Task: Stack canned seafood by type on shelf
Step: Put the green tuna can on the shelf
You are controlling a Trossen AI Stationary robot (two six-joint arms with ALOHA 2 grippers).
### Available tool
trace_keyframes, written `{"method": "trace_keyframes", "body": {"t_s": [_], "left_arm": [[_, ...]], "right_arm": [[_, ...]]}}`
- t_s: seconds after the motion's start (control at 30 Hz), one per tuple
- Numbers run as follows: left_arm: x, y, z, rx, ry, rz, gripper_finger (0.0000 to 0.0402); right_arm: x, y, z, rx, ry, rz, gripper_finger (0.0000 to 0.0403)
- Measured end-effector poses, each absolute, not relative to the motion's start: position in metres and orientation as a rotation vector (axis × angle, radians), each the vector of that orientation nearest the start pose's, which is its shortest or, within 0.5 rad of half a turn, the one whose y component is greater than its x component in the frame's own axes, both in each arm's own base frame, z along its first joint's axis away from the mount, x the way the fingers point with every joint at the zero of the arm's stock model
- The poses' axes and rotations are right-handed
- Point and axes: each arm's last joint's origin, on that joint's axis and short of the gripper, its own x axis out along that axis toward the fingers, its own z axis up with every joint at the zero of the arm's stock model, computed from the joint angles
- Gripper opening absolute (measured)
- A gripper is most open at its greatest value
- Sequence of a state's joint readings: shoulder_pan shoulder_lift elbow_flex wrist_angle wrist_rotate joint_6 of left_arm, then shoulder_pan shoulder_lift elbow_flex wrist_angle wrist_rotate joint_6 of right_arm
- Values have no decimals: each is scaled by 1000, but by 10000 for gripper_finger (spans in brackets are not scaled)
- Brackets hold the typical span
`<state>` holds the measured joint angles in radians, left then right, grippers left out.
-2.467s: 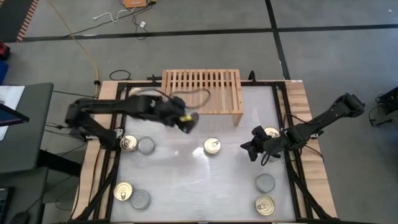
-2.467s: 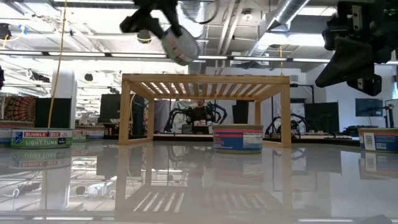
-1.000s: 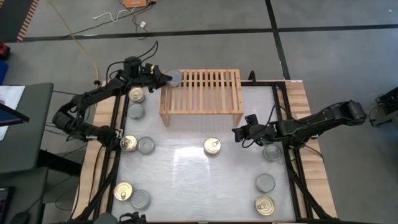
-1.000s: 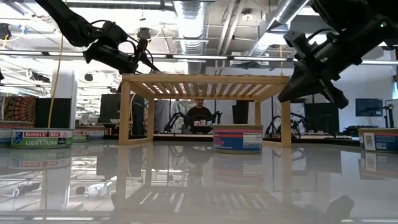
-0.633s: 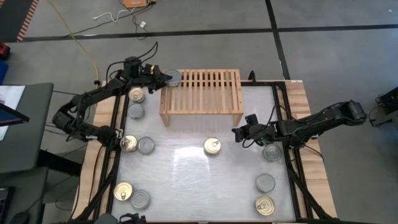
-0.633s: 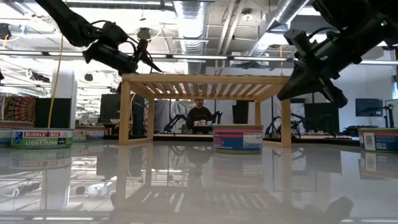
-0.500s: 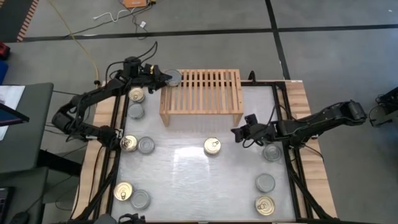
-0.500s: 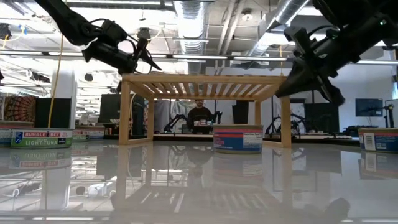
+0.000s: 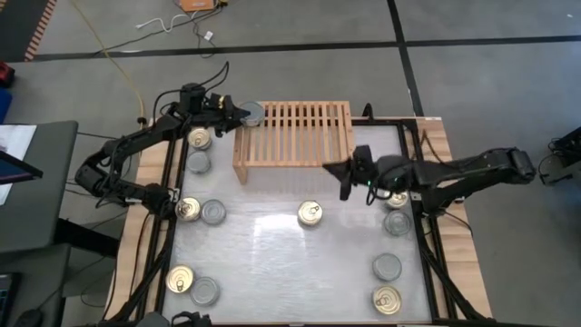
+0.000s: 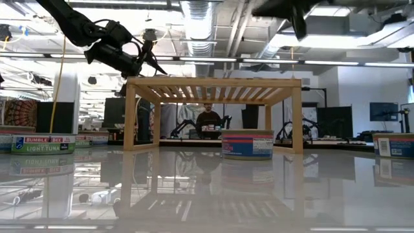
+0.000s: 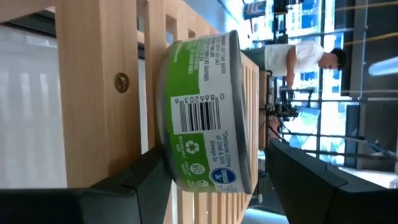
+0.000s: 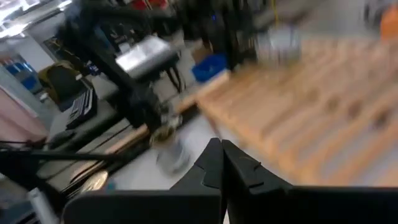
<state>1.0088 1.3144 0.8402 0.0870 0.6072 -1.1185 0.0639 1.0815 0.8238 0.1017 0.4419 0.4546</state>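
The left gripper (image 9: 238,111) has its fingers apart around a green-labelled round silver tin (image 9: 253,113) sitting on the far left corner of the light wooden slatted shelf (image 9: 295,133). The placing step looks finished; next it should stay there while the right gripper reaches over to the tin. The right gripper (image 9: 343,175), fingers together and empty, hangs near the shelf's right end.
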Motion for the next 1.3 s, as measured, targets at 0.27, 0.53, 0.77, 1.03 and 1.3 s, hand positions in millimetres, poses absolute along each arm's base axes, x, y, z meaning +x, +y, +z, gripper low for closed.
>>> {"method": "trace_keyframes", "body": {"t_s": [0.27,0.53,0.77,1.03,1.3], "left_arm": [[164,232,266,-1378,10,539,240],[164,232,266,-1378,8,542,240],[164,232,266,-1379,7,542,240],[169,229,265,-1365,11,554,240],[172,227,265,-1358,7,568,240]], "right_arm": [[284,-46,377,222,169,-513,23],[333,-127,395,261,513,-477,79],[361,-180,399,172,538,-434,165],[413,-211,358,122,435,-347,232],[444,-217,326,40,383,-287,210]]}}
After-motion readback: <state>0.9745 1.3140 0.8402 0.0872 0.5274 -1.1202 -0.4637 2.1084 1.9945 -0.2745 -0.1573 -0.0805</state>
